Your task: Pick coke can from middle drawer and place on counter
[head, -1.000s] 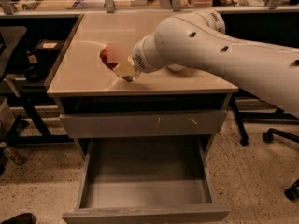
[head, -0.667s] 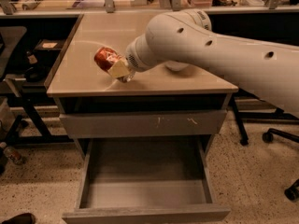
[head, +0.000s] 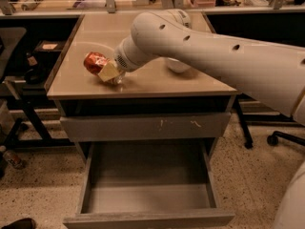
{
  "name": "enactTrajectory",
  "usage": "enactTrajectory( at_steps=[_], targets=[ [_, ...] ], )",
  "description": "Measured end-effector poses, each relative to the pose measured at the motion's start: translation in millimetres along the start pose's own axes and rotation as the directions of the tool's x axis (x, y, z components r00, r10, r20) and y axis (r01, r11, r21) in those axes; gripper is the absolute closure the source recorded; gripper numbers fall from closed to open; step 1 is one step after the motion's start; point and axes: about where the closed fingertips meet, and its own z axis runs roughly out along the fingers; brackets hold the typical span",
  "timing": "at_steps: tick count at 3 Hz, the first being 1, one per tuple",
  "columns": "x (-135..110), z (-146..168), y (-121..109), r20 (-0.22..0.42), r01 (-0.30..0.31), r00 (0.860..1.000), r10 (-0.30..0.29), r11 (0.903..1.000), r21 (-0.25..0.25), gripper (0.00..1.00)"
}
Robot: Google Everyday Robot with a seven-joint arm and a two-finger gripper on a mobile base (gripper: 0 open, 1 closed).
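Note:
The coke can (head: 95, 62), red with a silvery end, is tilted on its side just over the left part of the tan counter (head: 143, 82). My gripper (head: 107, 72) is shut on the coke can, its pale fingers (head: 109, 72) clamped over the can's right end. The white arm reaches in from the right across the counter. Below, the middle drawer (head: 148, 194) stands pulled out with a plain grey inside that holds nothing.
A closed grey drawer front with pale scuff marks (head: 147, 127) sits right under the counter. A white bowl (head: 177, 66) is partly hidden behind the arm. A black chair (head: 14, 75) stands at the left, a chair base (head: 281, 137) at the right.
The gripper has carried the coke can leftward over the counter, and more of the can now shows.

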Motion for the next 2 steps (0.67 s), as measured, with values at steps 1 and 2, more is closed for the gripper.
enactTrajectory(
  at_steps=[1,2],
  targets=[
    [-1.2,0.9,0.1,0.001,0.001,1.0,-0.001,1.0,-0.001,0.82],
    [-1.2,1.0,0.1,0.001,0.001,1.0,-0.001,1.0,-0.001,0.59]
  ],
)
